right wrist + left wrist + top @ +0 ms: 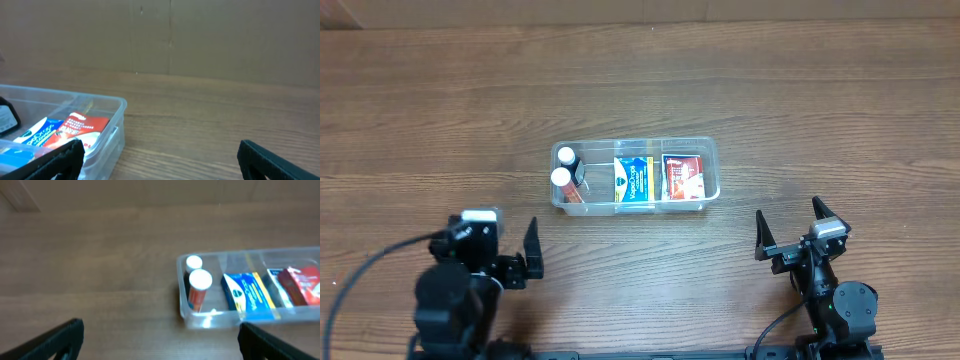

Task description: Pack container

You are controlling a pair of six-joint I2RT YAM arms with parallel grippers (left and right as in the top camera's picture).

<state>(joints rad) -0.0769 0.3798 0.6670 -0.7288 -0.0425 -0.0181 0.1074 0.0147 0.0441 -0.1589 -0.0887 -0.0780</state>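
Both pincers hang wide open and empty over the near worktop: left pincer, right pincer. The container lies beyond them, at 2 o'clock from the left and 10 o'clock from the right. Its long axis runs 9 to 3, and it seems about equally near either. It holds bottles at the 9 o'clock end, then a blue box and a red box. Nothing blocks either approach.

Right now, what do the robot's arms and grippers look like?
The left arm and right arm are black and chunky, with round joints. The left gripper and right gripper each have two flat, black, pointed fingers. A small pale grey block sits on top of each wrist. A thin black cable curls out from the left arm, and another runs beside the right.
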